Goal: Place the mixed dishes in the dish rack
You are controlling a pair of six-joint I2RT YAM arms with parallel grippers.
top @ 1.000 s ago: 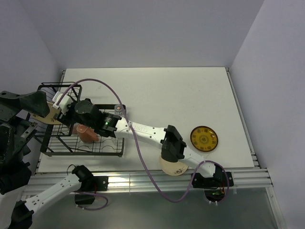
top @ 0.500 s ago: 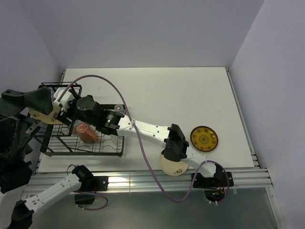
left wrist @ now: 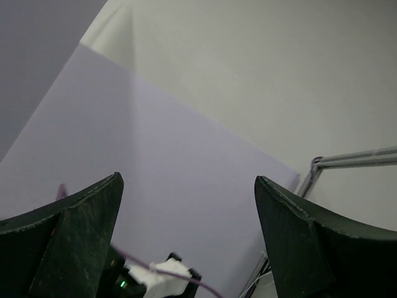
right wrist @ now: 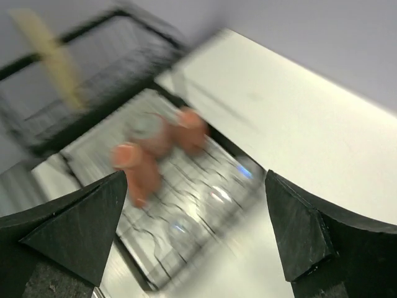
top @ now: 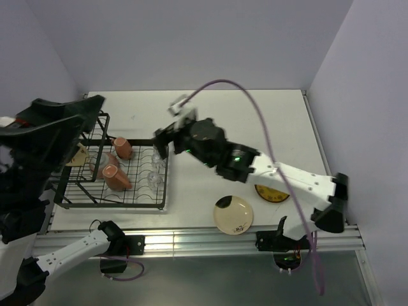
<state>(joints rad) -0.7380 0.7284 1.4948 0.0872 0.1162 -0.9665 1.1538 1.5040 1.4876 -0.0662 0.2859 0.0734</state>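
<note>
From the top view, the dish rack [top: 111,204] stands at the table's left and carries three pink mugs [top: 113,175], clear glasses [top: 155,173] and a cream plate [top: 79,156] in its raised end. A cream floral plate [top: 233,215] lies flat on the table near the front edge, and the yellow ornate plate [top: 271,191] is half hidden under the right arm. The right gripper [top: 159,144] hangs above the rack's right edge. In the left wrist view, the left gripper [left wrist: 186,192] is spread wide and empty, facing bare wall. The right wrist view is blurred but shows that hand's jaws fully apart and holding nothing. The flat plates are probably stiff, glazed, slippery and breakable, best pinched at the rim.
</note>
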